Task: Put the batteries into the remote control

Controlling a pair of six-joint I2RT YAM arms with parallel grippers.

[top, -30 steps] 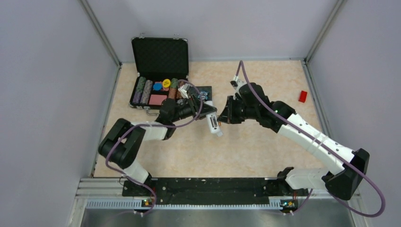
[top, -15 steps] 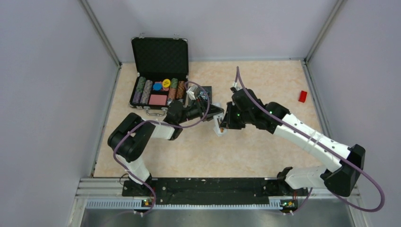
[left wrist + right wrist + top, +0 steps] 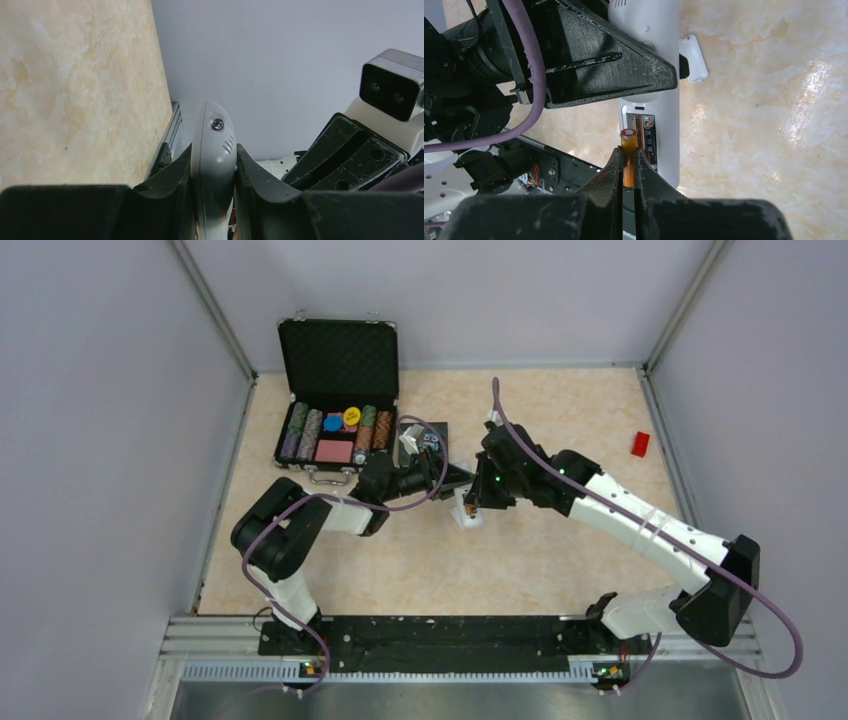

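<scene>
My left gripper point(image 3: 214, 165) is shut on the white remote control point(image 3: 214, 150) and holds it above the table; it also shows in the top view point(image 3: 463, 508) and in the right wrist view point(image 3: 659, 60). Its battery bay faces my right wrist camera, open. A dark battery point(image 3: 649, 137) lies in the bay. My right gripper point(image 3: 628, 160) is shut on the orange battery point(image 3: 627, 157) and holds it right at the bay's empty slot. A small white battery cover point(image 3: 692, 57) lies on the table beside the remote.
An open black case point(image 3: 337, 400) with poker chips stands at the back left. A dark owl tile point(image 3: 432, 435) lies behind the grippers. A small red block point(image 3: 640, 443) lies at the far right. Grey walls enclose the table on three sides.
Both grippers have moved closer together. The left one carried the remote to the right and the right one brought the orange battery up to the remote's bay.
</scene>
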